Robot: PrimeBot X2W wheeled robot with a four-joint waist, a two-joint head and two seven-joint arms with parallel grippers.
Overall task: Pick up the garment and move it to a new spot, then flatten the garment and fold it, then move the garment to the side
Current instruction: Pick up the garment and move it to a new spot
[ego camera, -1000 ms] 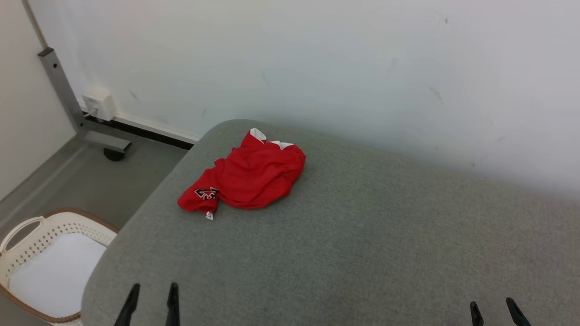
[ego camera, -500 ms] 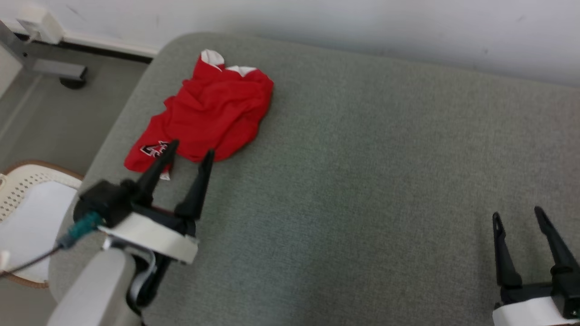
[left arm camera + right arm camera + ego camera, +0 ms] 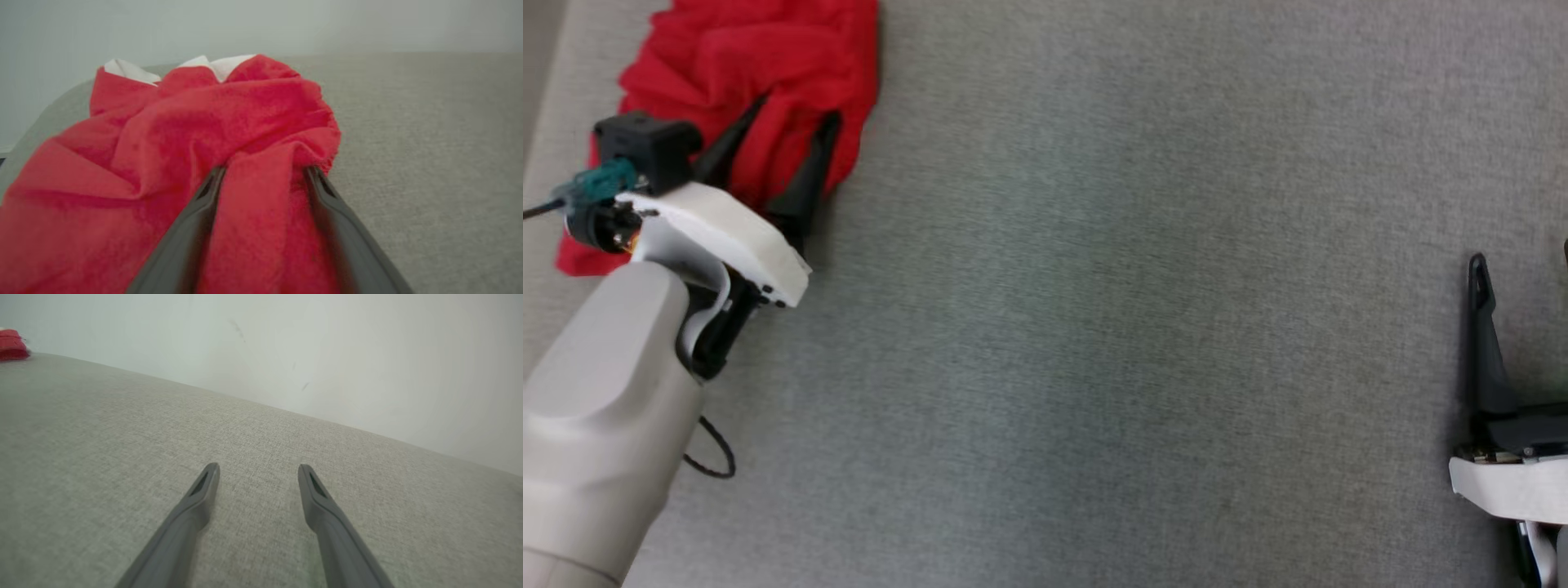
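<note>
Garment (image 3: pixel 768 49): red, crumpled, lying on grey surface (image 3: pixel 1135 286) at 10–11 o'clock of head view, its top cut by the frame edge. The heap sits close to the surface's left border. White trim (image 3: pixel 229 65) shows on its far side in left wrist view, at 12 o'clock from the fingers.

Left gripper (image 3: pixel 796 109): released, fingers spread, tips over the garment's near right part. In left wrist view a raised fold of red cloth fills the gap between the two fingers (image 3: pixel 192 228), and both tips sit against cloth. Jaws stand apart, not clamped on the fold. Pale forearm (image 3: pixel 596 408) comes in from 7 o'clock of head view. Thin black cable (image 3: pixel 715 453) loops beside it above the surface.

Right gripper (image 3: pixel 1522 257): at 3–4 o'clock of head view, well apart from the garment. One finger is in full sight, the other cut by the frame edge. In right wrist view its fingers are spread wide, grey weave visible through the gap. Contact with the surface: cannot tell. In that view the garment is a small red patch at 10 o'clock, far off, below pale wall (image 3: pixel 286 343).

Surface around the grippers: flat, plain woven grey.
</note>
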